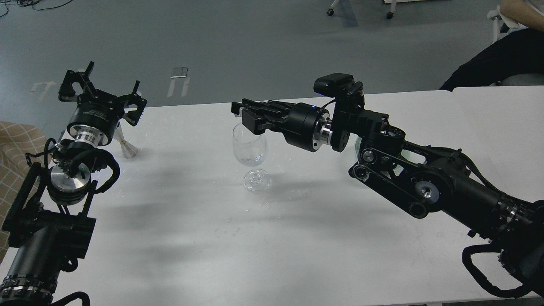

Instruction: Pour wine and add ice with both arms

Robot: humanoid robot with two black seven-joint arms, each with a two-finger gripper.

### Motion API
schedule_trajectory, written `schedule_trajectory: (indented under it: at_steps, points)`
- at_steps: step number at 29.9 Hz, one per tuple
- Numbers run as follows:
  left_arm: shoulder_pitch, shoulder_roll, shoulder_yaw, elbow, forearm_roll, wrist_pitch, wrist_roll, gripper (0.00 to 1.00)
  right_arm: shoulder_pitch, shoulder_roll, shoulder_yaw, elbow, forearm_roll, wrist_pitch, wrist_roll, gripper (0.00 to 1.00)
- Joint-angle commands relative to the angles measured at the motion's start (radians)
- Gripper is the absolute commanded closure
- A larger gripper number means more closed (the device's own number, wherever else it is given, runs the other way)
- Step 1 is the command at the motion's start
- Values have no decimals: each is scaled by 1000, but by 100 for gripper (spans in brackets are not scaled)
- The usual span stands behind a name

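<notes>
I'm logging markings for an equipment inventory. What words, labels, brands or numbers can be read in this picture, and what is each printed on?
None can be read.
Left end effector: faint pale lettering on its round black body, too small and blurred to read.
Right end effector: no lettering visible; only a small blue light on its body.
Wine glass, table and small funnel-shaped cup: no text shows.

Before me stood a white table point(178, 238) with soft shadows across it, a second white table point(501, 127) just beside it at the right, a grey-blue floor point(255, 42) beyond with pale tape marks point(178, 80), caster wheels point(330, 12) at the far edge, and a beige checked cloth point(12, 144) at the left.
</notes>
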Motion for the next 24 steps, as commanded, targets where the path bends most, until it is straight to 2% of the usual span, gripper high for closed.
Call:
schedule_trajectory:
  at_steps: [1,7,12,14,15,18,21,24]
  points:
    - [2,-1,-1,-1,0,1,0,2,0,1,0,0,2,0,-1,72]
    - [2,6,-7,-1,0,4,2,2,0,-5,0,0,2,0,-1,60]
    - [2,9,-7,1,0,4,2,2,2,-5,1,0,3,0,-1,55]
    - [2,9,-7,1,0,4,2,2,2,-5,3,0,3,-2,-1,49]
    - [2,10,-7,1,0,4,2,2,2,-5,4,2,5,-2,-1,41]
    - [2,9,-7,-1,0,4,2,2,3,-2,12,2,8,-6,0,26]
    - [2,10,-7,-1,2,4,2,2,2,4,49,3,17,-31,0,4]
    - [2,10,-7,-1,2,4,0,2,0,53,134,0,22,-45,-1,0]
